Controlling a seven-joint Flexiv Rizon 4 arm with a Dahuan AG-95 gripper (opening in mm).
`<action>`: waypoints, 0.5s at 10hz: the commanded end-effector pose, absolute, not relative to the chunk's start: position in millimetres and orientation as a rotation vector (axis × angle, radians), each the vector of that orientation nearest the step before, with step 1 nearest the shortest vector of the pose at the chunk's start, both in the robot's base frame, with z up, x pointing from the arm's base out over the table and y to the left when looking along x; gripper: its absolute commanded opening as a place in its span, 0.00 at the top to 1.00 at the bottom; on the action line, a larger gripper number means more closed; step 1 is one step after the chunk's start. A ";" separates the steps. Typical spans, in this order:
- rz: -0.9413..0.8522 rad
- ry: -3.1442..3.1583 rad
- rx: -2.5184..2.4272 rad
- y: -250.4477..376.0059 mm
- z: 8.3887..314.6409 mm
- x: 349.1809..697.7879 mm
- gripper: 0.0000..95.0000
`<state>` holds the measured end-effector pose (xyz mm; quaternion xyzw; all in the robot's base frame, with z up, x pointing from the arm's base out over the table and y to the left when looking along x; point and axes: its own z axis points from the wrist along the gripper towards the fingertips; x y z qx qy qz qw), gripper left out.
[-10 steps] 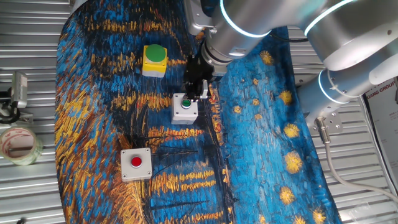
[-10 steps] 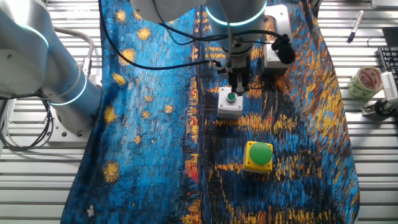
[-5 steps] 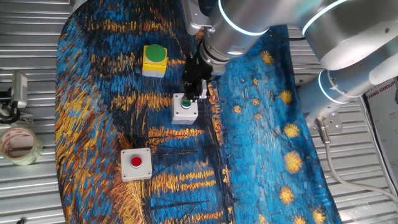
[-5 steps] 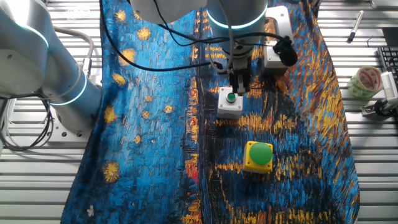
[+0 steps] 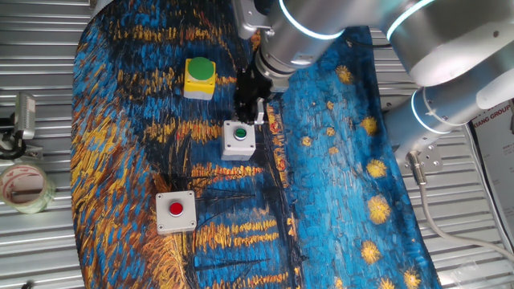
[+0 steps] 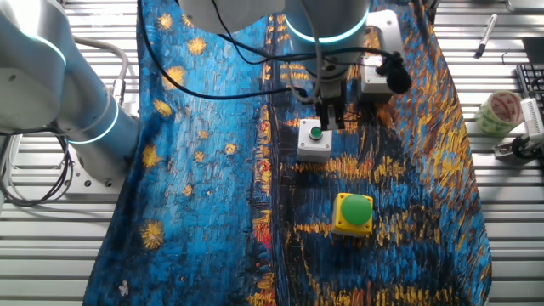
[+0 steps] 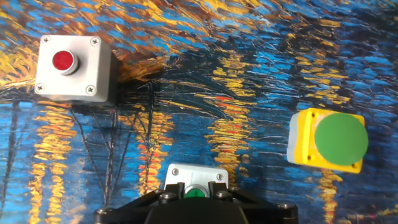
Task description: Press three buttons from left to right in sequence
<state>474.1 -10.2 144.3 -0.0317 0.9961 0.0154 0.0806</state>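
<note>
Three button boxes lie on a blue and orange painted cloth [image 5: 337,177]. The yellow box with the big green dome [image 5: 199,77] is at the far left, and shows in the other fixed view [image 6: 353,212] and in the hand view [image 7: 328,138]. The grey-white box with the small green button [image 5: 238,138] is in the middle [image 6: 314,140] [image 7: 194,180]. The grey-white box with the red button [image 5: 176,211] is nearer [image 7: 73,68]. My gripper [image 5: 247,111] hangs just above the far edge of the middle box [image 6: 331,121]. Its fingertip gap is not visible.
A roll of tape [image 5: 24,186] lies off the cloth on the slatted metal table, also in the other fixed view [image 6: 500,112]. A metal clamp [image 5: 20,124] sits beside it. A pen [image 6: 484,38] lies at the far edge in the other fixed view. The arm's silver links [image 5: 450,56] overhang the cloth.
My gripper has drifted slightly toward the yellow box. The boxes have not moved.
</note>
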 end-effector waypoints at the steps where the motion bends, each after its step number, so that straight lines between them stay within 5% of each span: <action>1: 0.055 2.983 -0.100 -13.3 144.8 475.3 1.00; 5: 0.075 2.993 -0.134 -27.9 144.8 482.1 1.00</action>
